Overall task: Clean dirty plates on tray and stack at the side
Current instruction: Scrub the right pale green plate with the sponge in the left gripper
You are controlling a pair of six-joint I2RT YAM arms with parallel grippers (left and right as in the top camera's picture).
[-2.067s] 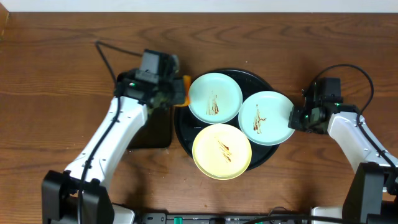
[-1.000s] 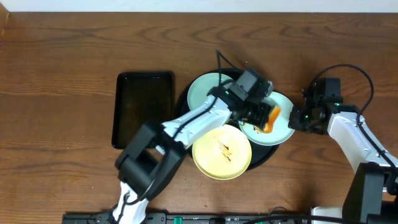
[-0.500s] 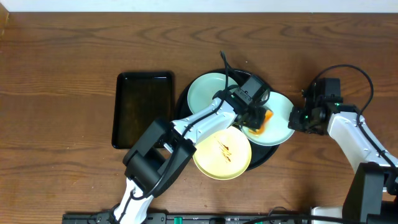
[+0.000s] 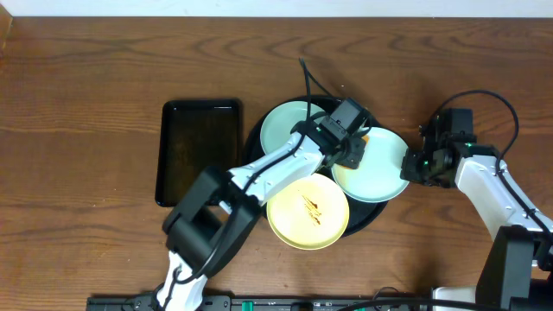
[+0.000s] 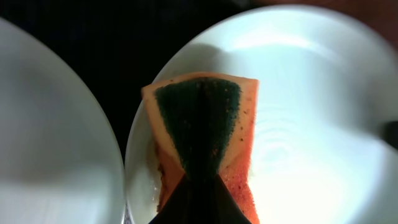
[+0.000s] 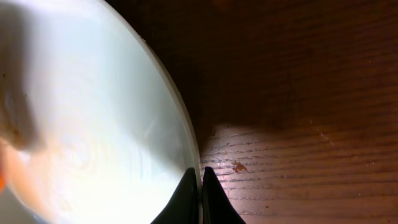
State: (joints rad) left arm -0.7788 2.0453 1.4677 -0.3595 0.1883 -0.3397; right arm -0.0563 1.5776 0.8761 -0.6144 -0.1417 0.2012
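The round black tray (image 4: 253,173) holds three plates. My left gripper (image 4: 355,147) is shut on an orange sponge with a green scouring face (image 5: 200,118) and presses it on the left part of the right mint-blue plate (image 4: 380,173), which shows no smears. My right gripper (image 4: 414,164) is shut on that plate's right rim (image 6: 186,143). The yellow plate (image 4: 308,210) at the front carries brown smears. The other mint-blue plate (image 4: 281,130) lies at the back left, partly hidden under my left arm.
A smaller rectangular black tray (image 4: 200,151) lies left of the round tray. Bare wooden table (image 6: 298,155) lies right of the held plate. My left arm crosses over the round tray from the front left.
My left arm swung from the rectangular tray to the right mint-blue plate with the sponge and rubbed it up and left. The plate's brown smear is gone. The right arm held still.
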